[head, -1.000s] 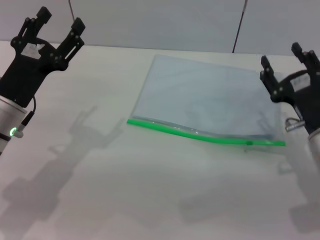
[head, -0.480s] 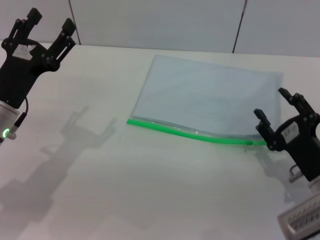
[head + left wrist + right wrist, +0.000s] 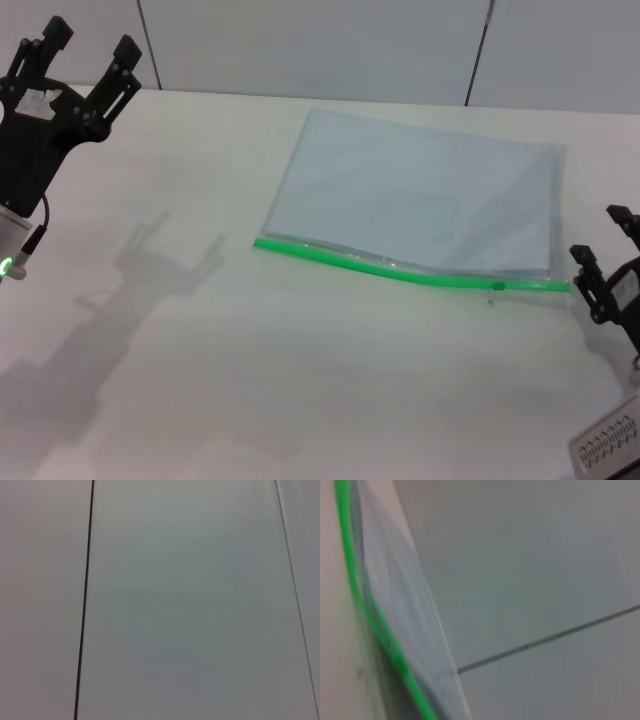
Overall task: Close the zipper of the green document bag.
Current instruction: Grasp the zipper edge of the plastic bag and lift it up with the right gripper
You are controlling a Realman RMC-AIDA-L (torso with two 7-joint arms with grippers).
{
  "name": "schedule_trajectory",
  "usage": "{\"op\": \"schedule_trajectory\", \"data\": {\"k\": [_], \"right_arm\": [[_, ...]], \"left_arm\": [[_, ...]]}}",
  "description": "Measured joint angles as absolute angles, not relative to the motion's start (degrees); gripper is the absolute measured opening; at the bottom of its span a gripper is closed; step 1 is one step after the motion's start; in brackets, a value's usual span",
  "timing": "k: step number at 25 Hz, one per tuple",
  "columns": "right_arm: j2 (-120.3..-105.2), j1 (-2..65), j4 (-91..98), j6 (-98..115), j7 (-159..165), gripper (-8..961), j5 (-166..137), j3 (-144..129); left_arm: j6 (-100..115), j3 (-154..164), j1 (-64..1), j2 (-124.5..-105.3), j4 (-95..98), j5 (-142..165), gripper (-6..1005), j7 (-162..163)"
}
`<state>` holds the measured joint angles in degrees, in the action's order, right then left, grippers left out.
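Observation:
The green document bag (image 3: 420, 200) lies flat on the white table (image 3: 250, 380), right of centre, a translucent pale blue-grey pouch. Its zipper (image 3: 400, 270) is the bright green strip along the near long edge, with a small slider tab (image 3: 497, 286) close to the right end. My right gripper (image 3: 603, 238) hovers just off the bag's near right corner, open and holding nothing. The right wrist view looks along the zipper (image 3: 367, 610) and the bag (image 3: 405, 610) from close by. My left gripper (image 3: 82, 52) is raised at the far left, open, well away from the bag.
Grey wall panels with dark seams (image 3: 478, 52) stand behind the table's far edge. A grey part of my right arm (image 3: 608, 445) shows at the bottom right corner. The left wrist view holds only the wall (image 3: 190, 605).
My right gripper has dropped from over the bag's right edge to the near right corner, lower and farther right. The left gripper drifted slightly left. The bag has not moved.

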<state>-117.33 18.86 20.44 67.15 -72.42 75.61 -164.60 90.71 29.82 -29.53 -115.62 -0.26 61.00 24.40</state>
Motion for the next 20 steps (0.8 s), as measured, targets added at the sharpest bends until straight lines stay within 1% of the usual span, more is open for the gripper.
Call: {"op": "schedule_trajectory", "data": {"k": [20], "right_arm": [[-117.34, 19.26, 23.94, 59.19, -80.0, 621, 76.16, -164.79]], "left_arm": [[90.2, 29.79, -29.4, -115.67, -0.26, 59.85, 848, 24.34]]}}
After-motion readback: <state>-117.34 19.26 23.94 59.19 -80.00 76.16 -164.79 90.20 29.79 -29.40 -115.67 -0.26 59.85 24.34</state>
